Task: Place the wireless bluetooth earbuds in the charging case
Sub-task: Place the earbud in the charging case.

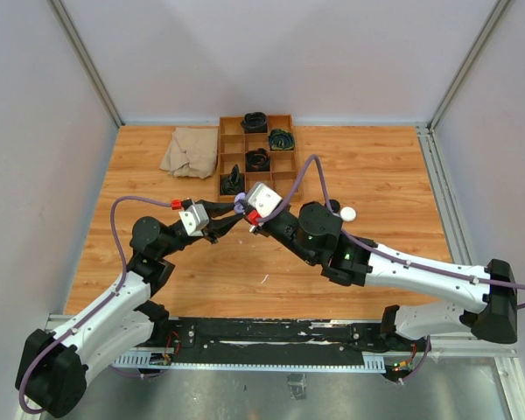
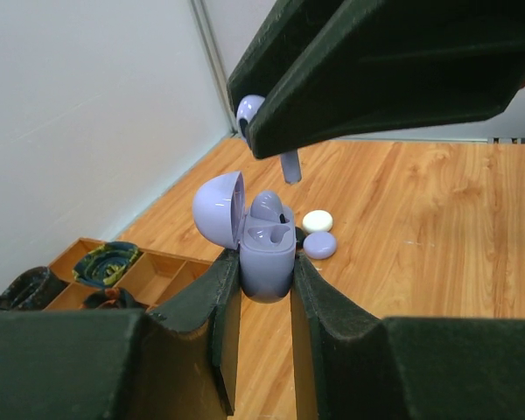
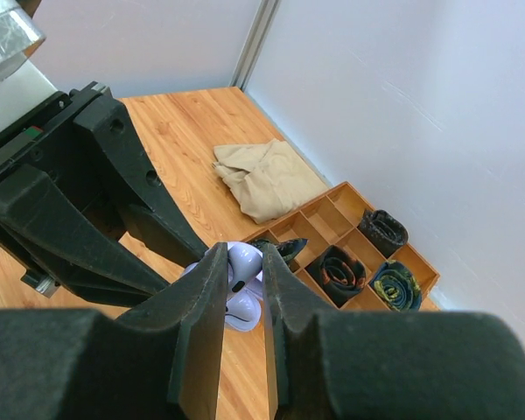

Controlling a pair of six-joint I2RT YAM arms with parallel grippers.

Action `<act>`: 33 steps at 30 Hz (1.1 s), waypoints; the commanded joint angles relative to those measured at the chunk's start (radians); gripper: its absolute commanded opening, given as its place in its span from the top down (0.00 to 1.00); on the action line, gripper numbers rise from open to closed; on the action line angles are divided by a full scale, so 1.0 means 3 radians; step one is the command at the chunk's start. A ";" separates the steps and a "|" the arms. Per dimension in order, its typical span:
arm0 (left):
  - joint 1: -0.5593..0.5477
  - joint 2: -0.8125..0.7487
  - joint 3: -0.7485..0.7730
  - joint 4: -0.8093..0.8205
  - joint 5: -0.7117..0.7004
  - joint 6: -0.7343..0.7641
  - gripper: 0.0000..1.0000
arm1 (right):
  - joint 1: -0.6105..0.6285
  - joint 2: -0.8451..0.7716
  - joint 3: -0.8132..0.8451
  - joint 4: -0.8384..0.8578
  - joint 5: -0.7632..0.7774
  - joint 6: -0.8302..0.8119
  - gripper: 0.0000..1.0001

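Top external view: both my arms reach inward and meet over the middle of the table (image 1: 376, 175), just short of the tray (image 1: 220, 157).
Left gripper (image 2: 264, 273): clamped on the lower body of the lilac charging case (image 2: 267, 249), one finger on each side. The case is upright and off the board.
Lid (image 2: 219, 208): swung open, to the left in the left wrist view.
Seated earbud (image 2: 268, 206): lilac, already in one well of the case.
Right gripper (image 3: 243, 262): pinched on the held earbud (image 2: 248, 110), lilac, stem pointing down.
Gap: the stem tip hangs above the open case, and bare board shows between the two in the left wrist view.
Far edge: the tray sits against it with dark coils in several compartments; a beige cloth (image 1: 189, 150) lies right beside its left side. Little room between my fingers and the tray.
Pucks: white puck (image 2: 317, 220) and lilac puck (image 2: 319, 246) lie just beside each other on the board beyond the case, close to my right arm.
Open room: wide bare board between my arms toward the near edge, and right of the tray beyond my right arm.
Side edges: a metal rail (image 1: 433, 192) runs along the right edge; walls close off both sides.
Near edge: black base rail (image 1: 262, 332) under both arms.
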 commanded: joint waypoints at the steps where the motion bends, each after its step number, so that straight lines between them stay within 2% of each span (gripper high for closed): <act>1: 0.0014 -0.0013 0.0111 0.0086 0.0035 -0.0022 1.00 | 0.0057 0.0051 -0.0056 0.0235 -0.0024 -0.0113 0.79; 22: 0.0014 -0.0032 0.0116 0.0086 0.0055 -0.0040 1.00 | 0.0063 0.0176 -0.0219 0.0361 0.0173 -0.0267 0.79; 33: 0.0013 -0.0029 0.0126 0.0086 0.0016 -0.0094 1.00 | 0.0088 0.0047 -0.0348 0.0391 0.0024 -0.0265 0.76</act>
